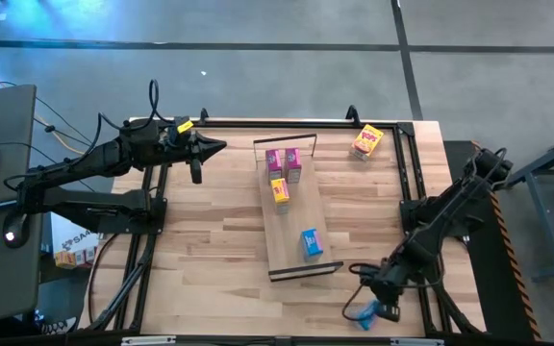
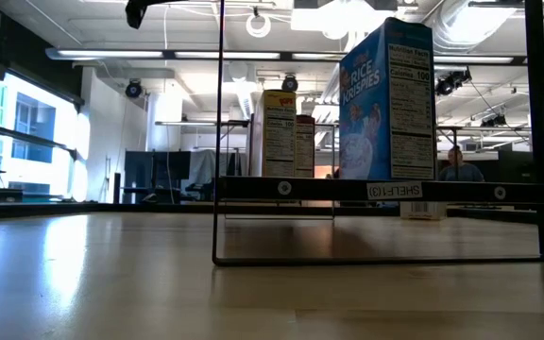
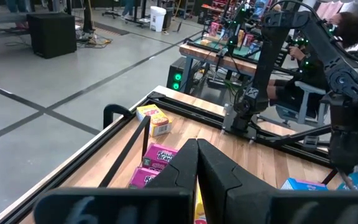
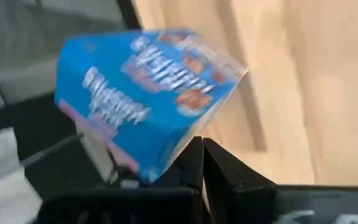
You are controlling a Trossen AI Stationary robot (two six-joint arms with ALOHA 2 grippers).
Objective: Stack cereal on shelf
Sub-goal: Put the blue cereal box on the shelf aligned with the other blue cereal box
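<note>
The shelf [image 1: 291,219] is a pale plank with black end frames, lying mid-table. On it stand two pink cereal boxes [image 1: 284,160], a yellow one [image 1: 280,189] and a light blue one [image 1: 312,242]. Another yellow box [image 1: 367,141] lies on the table at the far right. A second light blue box [image 1: 367,312] sits at the near right edge by my right gripper [image 1: 381,296], which is shut. That box [image 4: 145,99] takes up the upper left of the right wrist view, tilted. My left gripper [image 1: 212,147] hangs shut above the table's far left, touching nothing. My right gripper [image 4: 201,155] meets the light blue box with shut fingers at its lower edge [image 4: 166,169], which overlaps the tip of one finger [image 4: 188,163]. The fingers slant down from the table's right side. The box stands tilted, one corner raised; what it rests on does not show.
A black metal frame [image 1: 414,183] runs along the table's right side next to my right arm, and another [image 1: 152,211] along the left. Bare tabletop [image 1: 210,250] lies between the shelf and the left arm. A person [image 3: 353,28] sits beyond the right edge.
</note>
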